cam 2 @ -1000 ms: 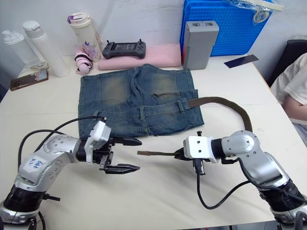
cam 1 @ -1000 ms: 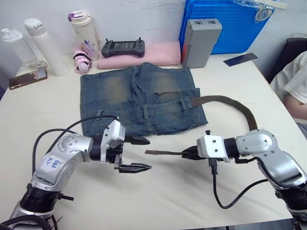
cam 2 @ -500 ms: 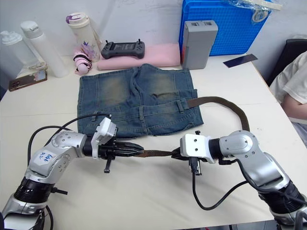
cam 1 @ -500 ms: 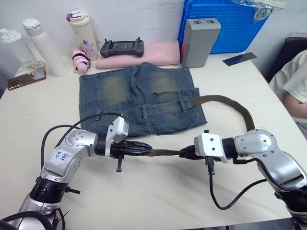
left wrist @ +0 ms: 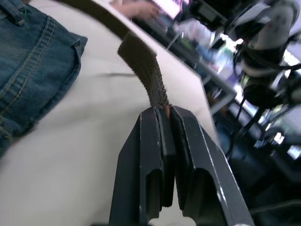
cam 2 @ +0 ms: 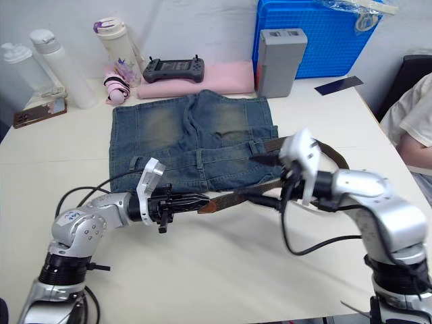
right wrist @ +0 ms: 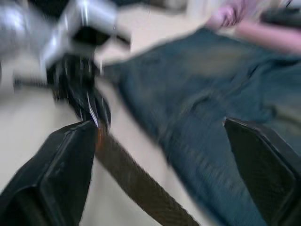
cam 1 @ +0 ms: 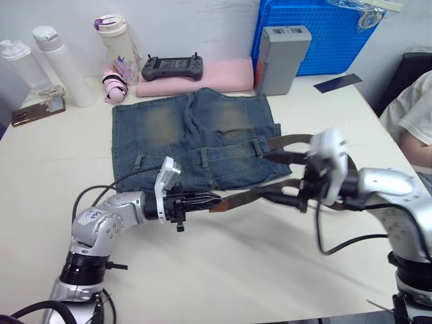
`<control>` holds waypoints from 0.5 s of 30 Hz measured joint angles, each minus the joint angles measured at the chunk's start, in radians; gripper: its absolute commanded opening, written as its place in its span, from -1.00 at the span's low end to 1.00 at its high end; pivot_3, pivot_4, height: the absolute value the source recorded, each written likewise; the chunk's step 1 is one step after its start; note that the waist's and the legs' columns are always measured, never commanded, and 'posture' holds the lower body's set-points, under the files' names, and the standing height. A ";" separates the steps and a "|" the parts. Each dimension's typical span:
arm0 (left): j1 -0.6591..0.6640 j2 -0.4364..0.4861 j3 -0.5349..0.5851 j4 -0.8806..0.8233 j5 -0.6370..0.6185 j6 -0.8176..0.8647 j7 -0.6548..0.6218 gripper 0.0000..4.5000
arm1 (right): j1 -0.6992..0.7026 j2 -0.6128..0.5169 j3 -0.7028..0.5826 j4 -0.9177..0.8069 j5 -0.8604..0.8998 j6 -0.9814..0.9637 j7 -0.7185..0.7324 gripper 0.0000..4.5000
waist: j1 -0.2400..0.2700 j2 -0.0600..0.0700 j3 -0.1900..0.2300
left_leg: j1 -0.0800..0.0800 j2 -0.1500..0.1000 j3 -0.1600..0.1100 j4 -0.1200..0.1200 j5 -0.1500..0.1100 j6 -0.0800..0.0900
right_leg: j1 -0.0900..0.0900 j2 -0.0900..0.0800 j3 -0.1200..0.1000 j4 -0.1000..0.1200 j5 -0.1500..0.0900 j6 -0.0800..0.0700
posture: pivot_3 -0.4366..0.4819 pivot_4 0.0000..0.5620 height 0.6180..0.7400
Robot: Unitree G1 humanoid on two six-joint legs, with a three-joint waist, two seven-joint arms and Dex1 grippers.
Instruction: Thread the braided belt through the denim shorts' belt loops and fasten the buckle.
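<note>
Left gripper [cam 1: 214, 200] jaws closed tight on the tip of the braided belt [cam 1: 250, 196], held just above the desk [cam 1: 223, 270] in front of the denim shorts [cam 1: 196, 138]. Right gripper [cam 1: 280, 174] jaws spread wide, holding nothing, one finger on either side of the strap. Left wrist view shows the woven texture pinched between the fingers [left wrist: 155, 155]. Head views show the belt curving back to the shorts' waistband at the right, where it passes a belt loop [cam 1: 260, 146].

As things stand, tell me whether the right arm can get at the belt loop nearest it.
Probably yes: the right gripper is open, beside the denim shorts, and nothing covers that belt loop.
</note>
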 measured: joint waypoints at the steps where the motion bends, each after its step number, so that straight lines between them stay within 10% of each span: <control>1: -0.001 -0.031 0.028 0.001 -0.046 0.042 0.047 -1.00 | 0.014 -0.001 -0.038 -0.009 0.086 0.041 -0.016 0.99 | 0.003 0.000 0.000 | 0.000 0.000 -0.001 0.000 0.000 0.000 | 0.000 0.000 0.000 0.000 0.000 0.000 | -0.05 -0.47 0.50; 7: -0.034 -0.137 0.158 0.003 -0.258 0.186 0.273 -1.00 | 0.229 -0.037 -0.122 -0.084 0.602 0.176 -0.116 0.99 | 0.005 0.000 0.000 | 0.000 0.000 0.001 0.001 0.000 0.001 | 0.001 0.000 0.000 0.000 0.000 0.000 | -0.05 -0.47 0.50; 15: -0.039 -0.123 0.165 -0.042 -0.383 0.229 0.326 -1.00 | 0.273 0.108 0.077 -0.016 0.635 0.171 -0.423 0.99 | -0.005 0.000 0.000 | 0.002 0.000 0.002 0.001 0.001 -0.002 | 0.000 0.000 0.003 0.003 0.000 0.000 | -0.05 -0.47 0.50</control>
